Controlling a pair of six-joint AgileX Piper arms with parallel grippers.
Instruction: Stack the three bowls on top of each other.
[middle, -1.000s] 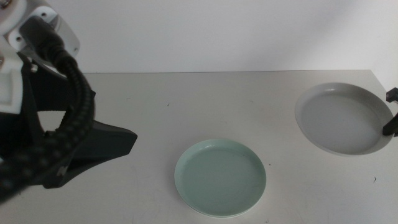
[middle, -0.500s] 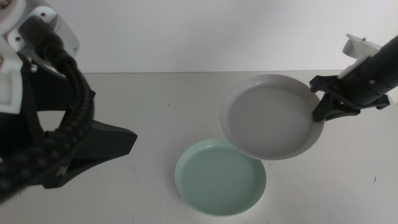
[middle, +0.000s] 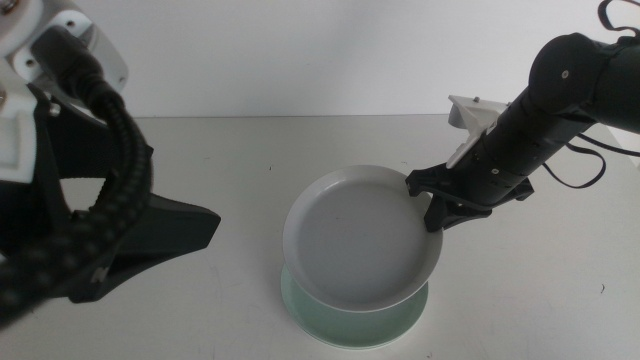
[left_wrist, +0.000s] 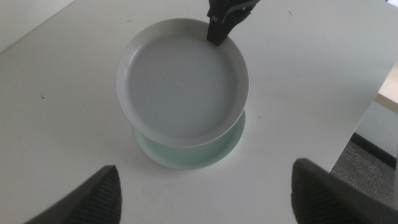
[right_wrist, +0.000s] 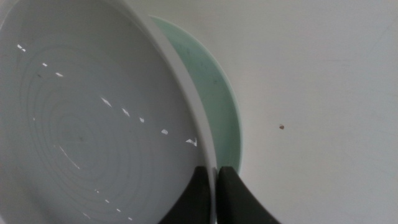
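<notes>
The pale surface (middle: 230, 160) is seen to carry one bowl only: the mint green bowl (middle: 330, 322), near the front middle. Over it the pale grey-blue bowl (middle: 362, 235) is held, largely covering it, so that only a green crescent shows on the near side; in the left wrist view the grey-blue bowl (left_wrist: 182, 82) is offset slightly from the green one (left_wrist: 186, 157). Whether the two touch cannot be told. The white bowl is not seen in any view.

The right arm is reached in from the right side, bent downward toward the middle, and its right hand (middle: 432, 200) is pinched on the carried bowl's rim on the right-hand side, one jaw inside and one outside, as the right wrist view (right_wrist: 216, 196) confirms. The coming move is judged to turn on centring: the carried bowl lies toward the middle from the hand and should be settled squarely over the green one before release.

The left hand (left_wrist: 205, 199) is held high above the stack, jaws spread wide, waiting.
</notes>
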